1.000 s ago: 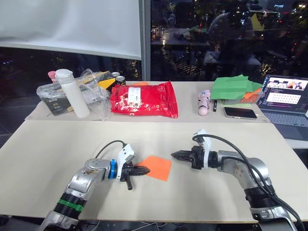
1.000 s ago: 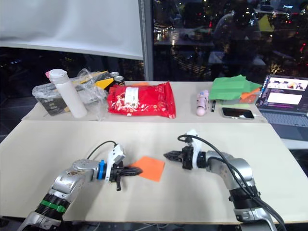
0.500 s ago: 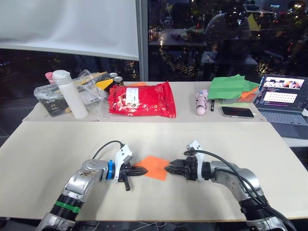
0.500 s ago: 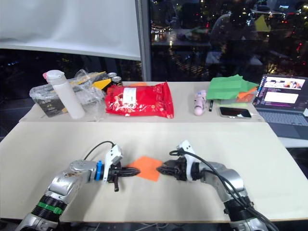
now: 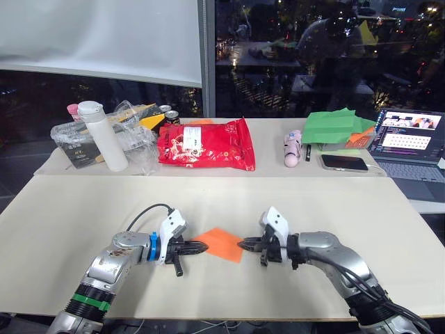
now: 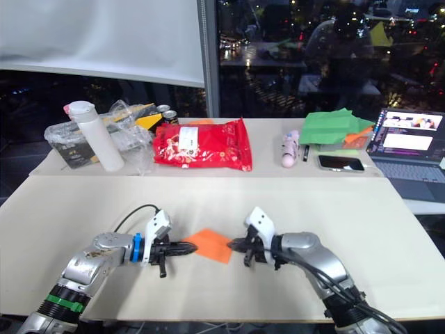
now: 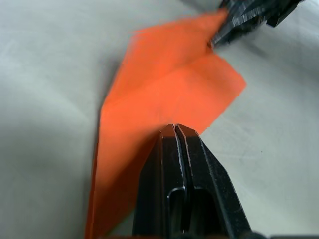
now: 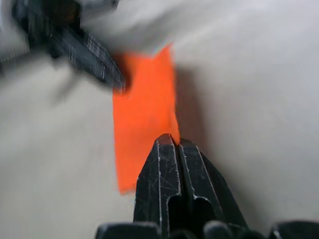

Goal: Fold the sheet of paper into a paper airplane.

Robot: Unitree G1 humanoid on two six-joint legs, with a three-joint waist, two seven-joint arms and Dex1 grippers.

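Your wrist views show what the head views can't: both pincers are clenched on the sheet of paper (image 5: 221,243), which bows up into a ridge between them over the desk (image 5: 83,209). Left pincer (image 5: 201,246) nips one corner, right pincer (image 5: 243,244) the opposite one, both forearms low and pointing inward at each other.

On the far table (image 5: 208,175): white bottle (image 5: 103,135) upright beside a clear plastic bag (image 5: 132,132), red snack bag (image 5: 207,144) lying flat, green paper sheets (image 5: 334,127), phone (image 5: 346,163), open laptop (image 5: 411,141).
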